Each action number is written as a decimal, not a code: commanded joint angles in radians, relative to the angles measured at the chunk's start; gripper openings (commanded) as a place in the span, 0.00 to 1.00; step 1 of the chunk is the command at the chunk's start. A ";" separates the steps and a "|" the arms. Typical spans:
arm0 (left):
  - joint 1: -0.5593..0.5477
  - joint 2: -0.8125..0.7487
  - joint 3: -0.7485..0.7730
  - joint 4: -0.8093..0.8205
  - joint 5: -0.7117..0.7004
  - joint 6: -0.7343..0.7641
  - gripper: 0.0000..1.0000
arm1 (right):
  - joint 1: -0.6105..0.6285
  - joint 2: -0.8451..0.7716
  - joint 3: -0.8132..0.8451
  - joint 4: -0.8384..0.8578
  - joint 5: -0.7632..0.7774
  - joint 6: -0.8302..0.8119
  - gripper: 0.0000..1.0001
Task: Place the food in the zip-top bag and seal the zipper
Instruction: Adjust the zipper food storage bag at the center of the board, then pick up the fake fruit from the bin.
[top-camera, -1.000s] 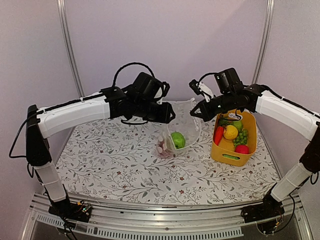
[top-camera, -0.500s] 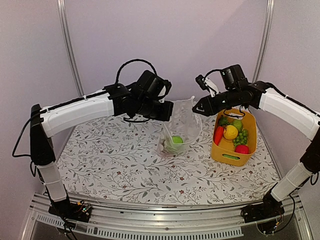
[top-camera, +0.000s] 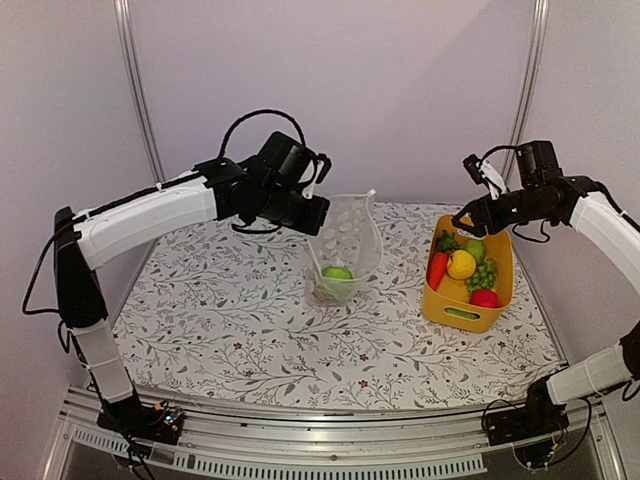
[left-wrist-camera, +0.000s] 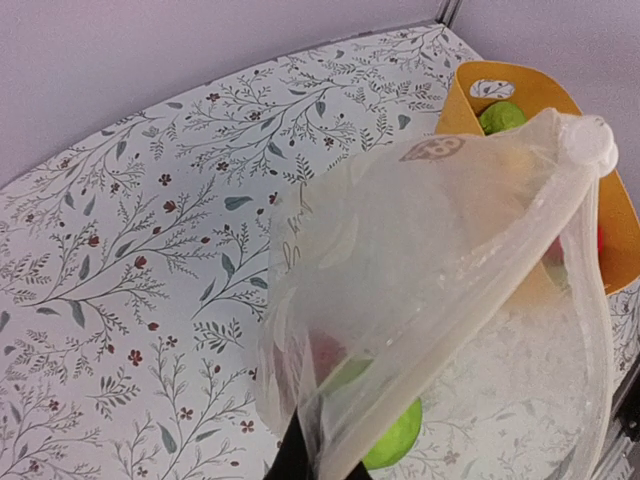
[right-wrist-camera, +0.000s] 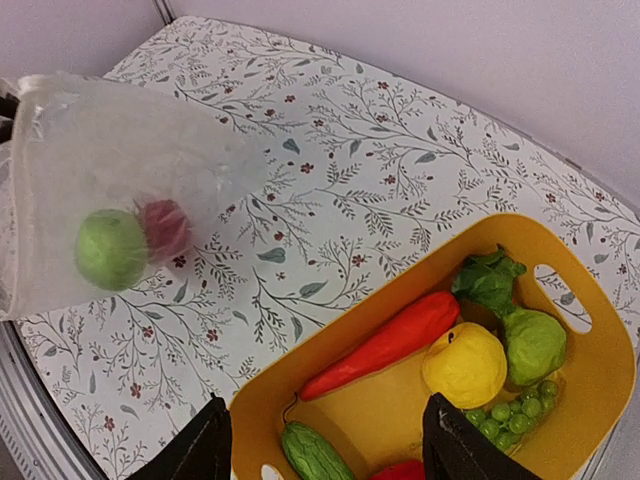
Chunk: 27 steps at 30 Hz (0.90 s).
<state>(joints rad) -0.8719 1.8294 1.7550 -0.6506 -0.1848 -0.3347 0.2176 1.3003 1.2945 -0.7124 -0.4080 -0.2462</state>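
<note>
The zip-top bag (top-camera: 347, 243) hangs over the table's middle, dotted and clear, its mouth up and the zipper (top-camera: 345, 198) unsealed. My left gripper (top-camera: 318, 212) is shut on the bag's left mouth edge; in the left wrist view its dark fingertips (left-wrist-camera: 290, 462) pinch the plastic (left-wrist-camera: 430, 290). A green apple (top-camera: 337, 273) and a red fruit (right-wrist-camera: 163, 228) lie in the bag's bottom. My right gripper (top-camera: 470, 213) is open and empty above the yellow bin (top-camera: 462, 317). In the bin I see the carrot (right-wrist-camera: 390, 340), lemon (right-wrist-camera: 465, 365), another green apple (right-wrist-camera: 532, 343) and grapes (right-wrist-camera: 510, 415).
The yellow bin's near wall (right-wrist-camera: 300, 375) also holds a small dark green vegetable (right-wrist-camera: 315, 455) and a red fruit (top-camera: 484, 298). The floral tablecloth (top-camera: 230, 320) covers the table. Grey walls and two metal posts stand close behind.
My right gripper has let go of the bag's right edge, opened, and swung right over the bin. My left gripper has shut on the bag's left edge; the bag now hangs from it alone.
</note>
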 joint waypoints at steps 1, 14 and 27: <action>0.033 -0.091 -0.005 -0.037 -0.006 0.132 0.00 | -0.078 0.064 -0.051 -0.043 0.074 -0.099 0.65; 0.045 -0.117 -0.205 0.143 0.158 0.184 0.00 | -0.090 0.433 0.041 -0.013 0.254 -0.106 0.80; 0.059 -0.161 -0.307 0.232 0.236 0.160 0.00 | -0.091 0.615 0.120 0.014 0.321 -0.047 0.87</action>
<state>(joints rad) -0.8310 1.7107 1.4700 -0.4648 0.0151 -0.1688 0.1295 1.8599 1.3853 -0.7174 -0.1246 -0.3218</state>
